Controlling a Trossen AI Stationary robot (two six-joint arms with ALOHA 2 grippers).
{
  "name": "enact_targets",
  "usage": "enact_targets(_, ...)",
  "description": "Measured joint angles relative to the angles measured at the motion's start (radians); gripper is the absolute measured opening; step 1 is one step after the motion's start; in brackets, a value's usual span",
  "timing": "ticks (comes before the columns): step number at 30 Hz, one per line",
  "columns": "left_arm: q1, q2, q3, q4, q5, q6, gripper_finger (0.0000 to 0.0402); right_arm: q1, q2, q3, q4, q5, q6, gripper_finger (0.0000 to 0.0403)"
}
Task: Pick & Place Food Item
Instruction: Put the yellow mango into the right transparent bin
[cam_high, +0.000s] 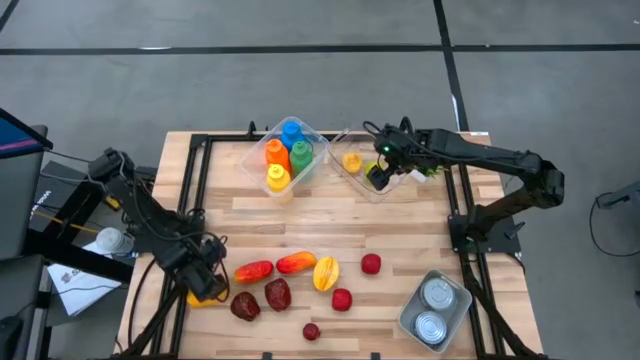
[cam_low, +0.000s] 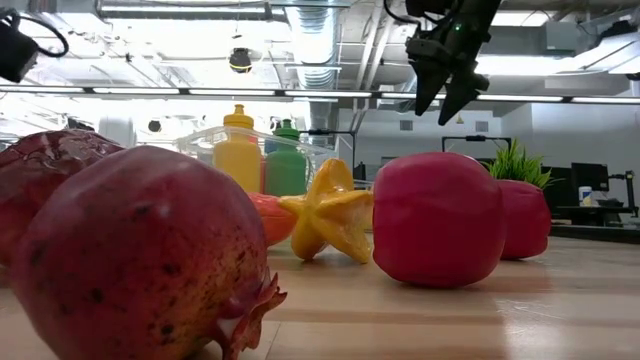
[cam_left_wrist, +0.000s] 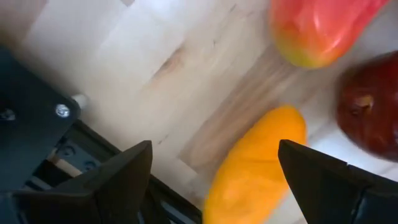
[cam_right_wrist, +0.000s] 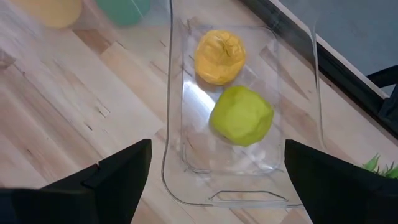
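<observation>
Nearest you in the low view sits a pomegranate, with a starfruit and red apple behind. Your left gripper hangs released, fingers either side of an orange fruit at the table's front-left edge. Your right gripper hangs released above the clear bin holding a yellow fruit and a green one.

The robot has 2 dark arms. The left arm is black with thin cables along it. The right arm is black too, and a small green light glows near its wrist. A shiny silver screw sits on a black bracket.
</observation>
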Motion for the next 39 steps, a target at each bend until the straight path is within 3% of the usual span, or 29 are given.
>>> enact_targets(5,-0.012,-0.014,0.000,0.037,-0.010,-0.012,0.0337,0.019,0.000,0.000,-0.001,0.000,0.000,0.0356)
enact_targets(11,-0.075,0.015,0.000,0.236,-0.013,0.089,0.0337,0.041,0.000,0.000,0.000,0.000,0.003,0.0356)
enact_targets(17,-0.136,0.078,0.000,0.304,0.027,0.035,0.0337,0.051,0.000,0.000,-0.001,0.000,0.016,0.0356)
enact_targets(26,-0.168,0.117,0.001,0.399,0.002,0.003,0.0337,0.051,0.000,0.000,-0.001,0.000,0.018,0.0356)
enact_targets(39,-0.172,0.365,0.006,0.548,0.076,-0.031,0.0321,0.051,0.000,0.000,0.000,0.000,0.015,0.0356)
